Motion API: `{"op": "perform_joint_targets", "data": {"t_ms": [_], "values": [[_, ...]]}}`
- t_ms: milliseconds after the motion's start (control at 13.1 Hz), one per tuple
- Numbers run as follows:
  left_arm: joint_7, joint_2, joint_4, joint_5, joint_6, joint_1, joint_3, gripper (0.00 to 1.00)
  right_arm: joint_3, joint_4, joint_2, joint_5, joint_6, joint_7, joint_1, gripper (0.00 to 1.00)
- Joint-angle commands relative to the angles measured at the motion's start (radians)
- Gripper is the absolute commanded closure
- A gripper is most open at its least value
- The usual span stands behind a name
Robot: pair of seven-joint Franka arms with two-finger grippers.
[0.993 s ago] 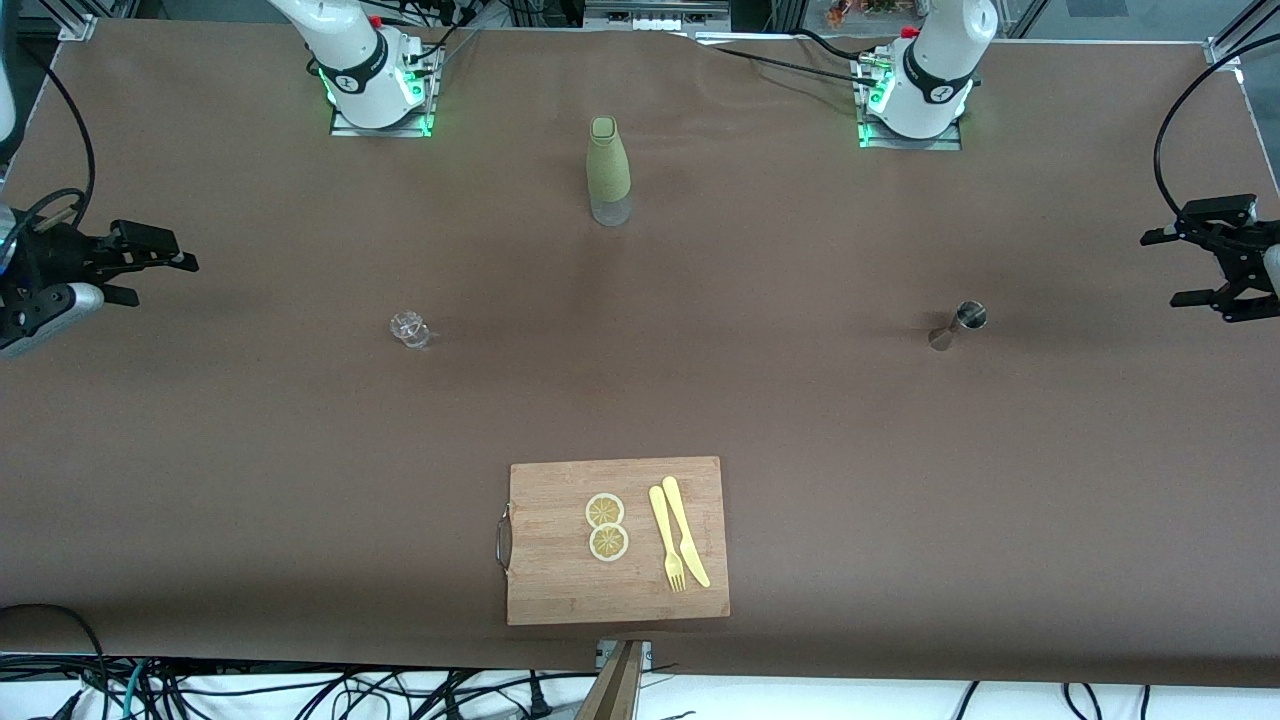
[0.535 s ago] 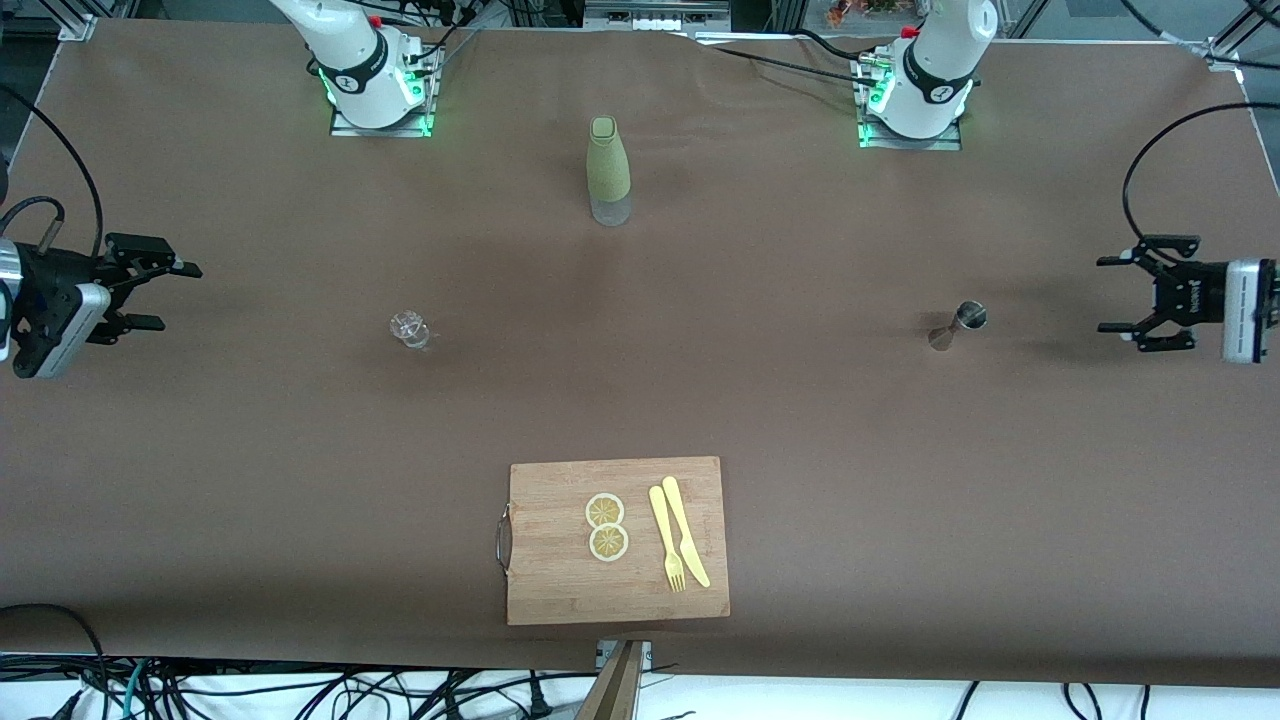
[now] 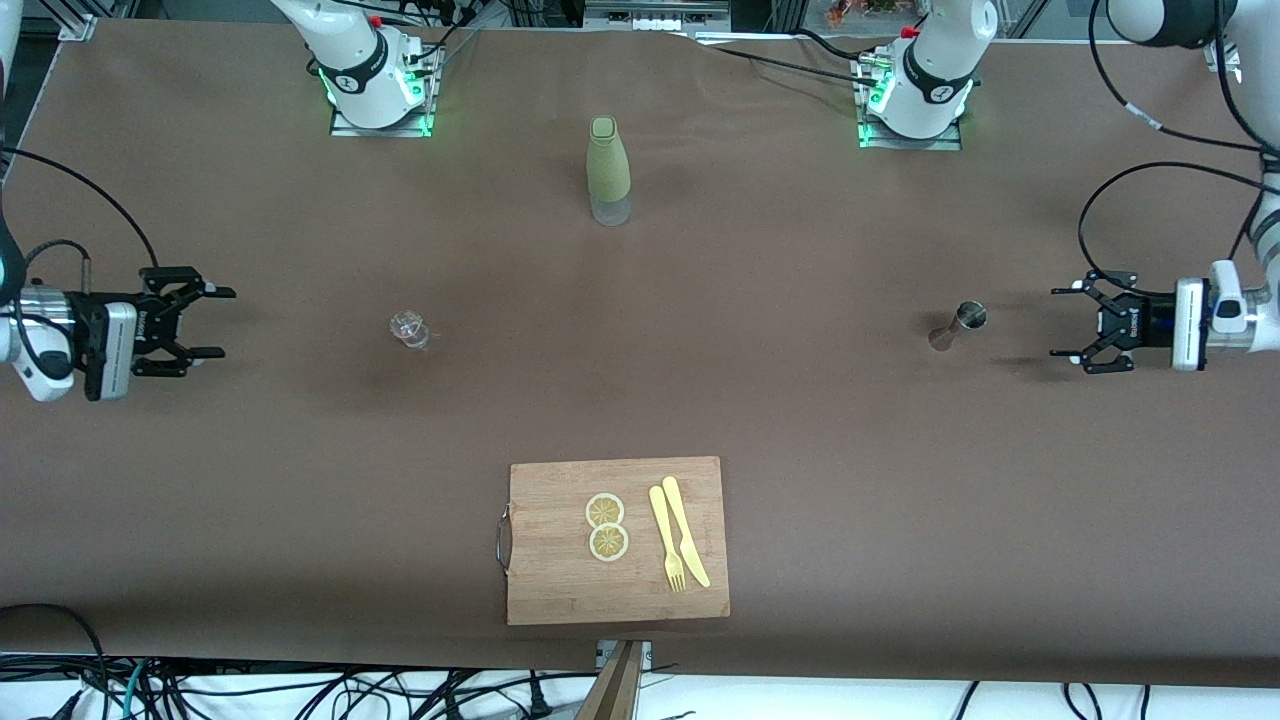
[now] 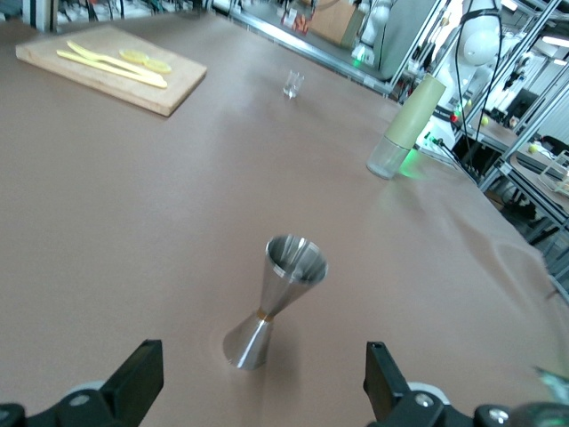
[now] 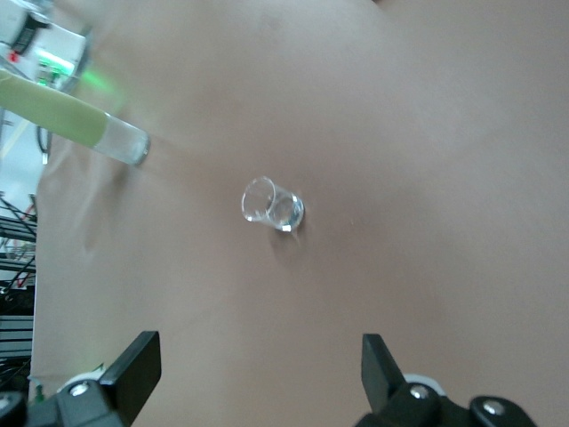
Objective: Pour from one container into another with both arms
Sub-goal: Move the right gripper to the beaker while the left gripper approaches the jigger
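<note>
1. The steel jigger stands upright toward the left arm's end of the table, its open cup upward; taken as the dial's centre, the left gripper hovers at 3 o'clock of it, near but apart, jaws spread wide and empty
2. The small clear glass stands toward the right arm's end; the right gripper is at its 9 o'clock, well apart, fingers likewise wide with nothing held
3. Judged step: each arm closes in on its own vessel. Bring the left fingers level with the jigger's narrow waist, one on either side, before closing; a grip on the flared cup would likely slip
4. The glass looks light and slick, so centre it between the right fingers and close gently on its wall
5. Outward: the green bottle stands at 12 o'clock of table centre, the cutting board with lemon slices, fork and knife at 6 o'clock, out of both paths
</note>
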Motion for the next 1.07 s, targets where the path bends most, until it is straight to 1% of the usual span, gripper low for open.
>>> {"op": "perform_joint_targets", "data": {"t_ms": [0, 153, 305, 535, 611, 840, 993], "values": [[0.187, 0.067, -0.016, -0.087, -0.019, 0.021, 0.003, 0.00, 0.006, 0.016, 0.125, 0.124, -0.025, -0.204, -0.025, 0.00], [0.250, 0.118, -0.022, -0.153, -0.045, 0.021, 0.003, 0.00, 0.006, 0.004, 0.181, 0.196, -0.039, -0.302, -0.033, 0.00], [0.334, 0.163, -0.028, -0.214, -0.066, 0.019, 0.001, 0.00, 0.010, -0.020, 0.210, 0.227, -0.025, -0.388, -0.030, 0.00], [0.459, 0.189, -0.035, -0.244, -0.068, 0.010, -0.005, 0.00, 0.017, -0.020, 0.306, 0.336, -0.042, -0.615, -0.025, 0.00], [0.488, 0.190, -0.039, -0.245, -0.068, 0.009, -0.009, 0.00, 0.031, -0.020, 0.328, 0.354, -0.050, -0.690, -0.023, 0.00], [0.575, 0.201, -0.062, -0.268, -0.068, 0.007, -0.034, 0.00, 0.086, -0.017, 0.349, 0.359, -0.047, -0.848, -0.023, 0.00], [0.620, 0.225, -0.063, -0.283, -0.070, 0.007, -0.057, 0.00, 0.109, -0.013, 0.373, 0.368, -0.036, -0.889, -0.023, 0.00]]}}
